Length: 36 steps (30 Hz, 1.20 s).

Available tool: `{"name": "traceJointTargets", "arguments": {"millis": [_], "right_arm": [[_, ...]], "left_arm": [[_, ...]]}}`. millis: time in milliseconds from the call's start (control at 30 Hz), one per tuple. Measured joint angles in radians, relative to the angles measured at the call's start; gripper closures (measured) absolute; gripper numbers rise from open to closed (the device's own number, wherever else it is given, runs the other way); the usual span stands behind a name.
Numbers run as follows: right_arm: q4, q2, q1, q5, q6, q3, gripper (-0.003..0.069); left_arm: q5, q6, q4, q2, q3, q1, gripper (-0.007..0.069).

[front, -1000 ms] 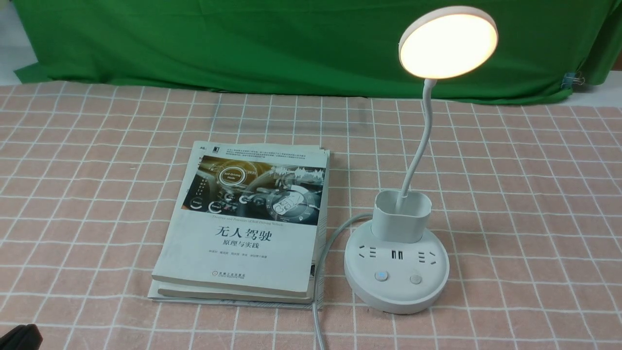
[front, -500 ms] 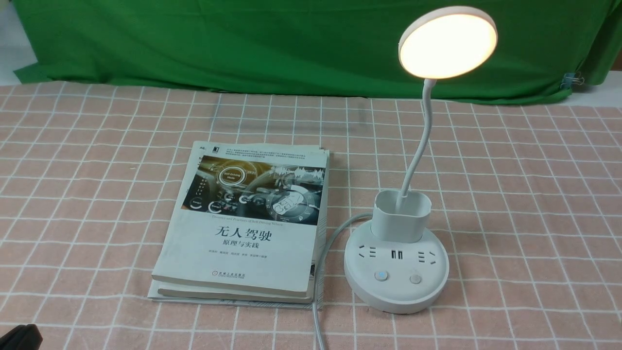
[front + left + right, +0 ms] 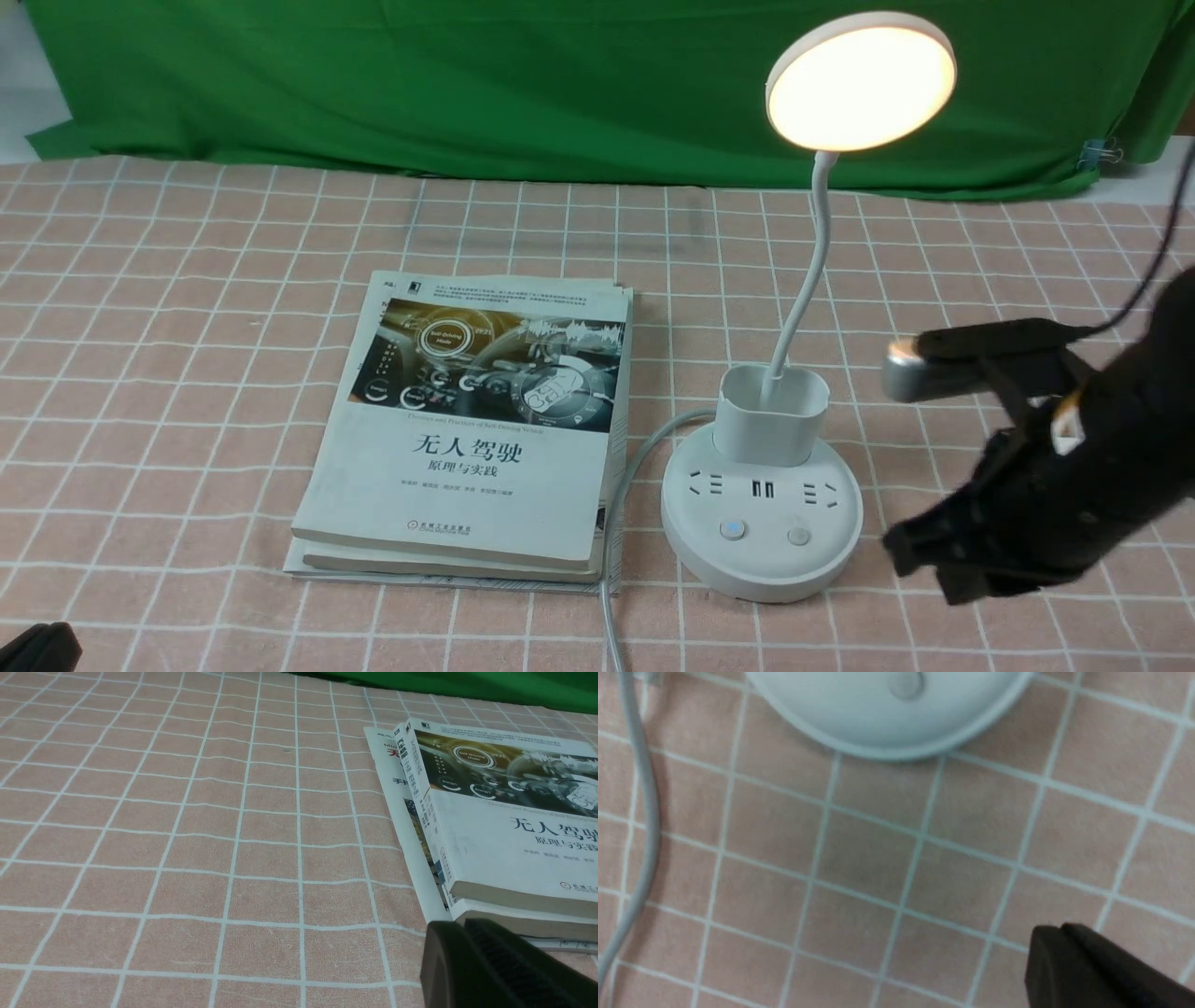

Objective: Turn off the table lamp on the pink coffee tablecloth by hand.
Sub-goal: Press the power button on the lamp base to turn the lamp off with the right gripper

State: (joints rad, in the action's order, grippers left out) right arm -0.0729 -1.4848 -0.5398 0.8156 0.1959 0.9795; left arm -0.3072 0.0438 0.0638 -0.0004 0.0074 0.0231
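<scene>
Table lamp [image 3: 773, 420] lit, standing on the pink coffee tablecloth [image 3: 187, 280]. Its round base sits just left of the right hand [image 3: 920, 558] fingertips, apart from them. Stacked books [image 3: 476, 439] lie farther left. Fingers are nearly closed on the right hand and shut on the left hand [image 3: 486, 966].

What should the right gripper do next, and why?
Probably ease the right gripper left, over the buttons on the lamp, then press. The lamp head glows, so it is on; the gripper hangs beside the base's right edge, apart from it, over the tablecloth. Which button controls the light I cannot tell.
</scene>
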Motion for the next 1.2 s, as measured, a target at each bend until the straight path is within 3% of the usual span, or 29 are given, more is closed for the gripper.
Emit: {"name": "traceJointTargets", "arguments": {"millis": [200, 467, 1200], "right_arm": [[0.012, -0.175, -0.055, -0.031, 0.014, 0.143, 0.0616], [0.019, -0.307, -0.055, -0.093, 0.021, 0.221, 0.0616], [0.022, -0.354, -0.027, -0.141, 0.021, 0.233, 0.0616]], "left_arm": [[0.0, 0.0, 0.0, 0.0, 0.0, 0.0, 0.0618], [0.0, 0.0, 0.0, 0.0, 0.0, 0.0, 0.0618], [0.0, 0.0, 0.0, 0.0, 0.0, 0.0, 0.0618]]}}
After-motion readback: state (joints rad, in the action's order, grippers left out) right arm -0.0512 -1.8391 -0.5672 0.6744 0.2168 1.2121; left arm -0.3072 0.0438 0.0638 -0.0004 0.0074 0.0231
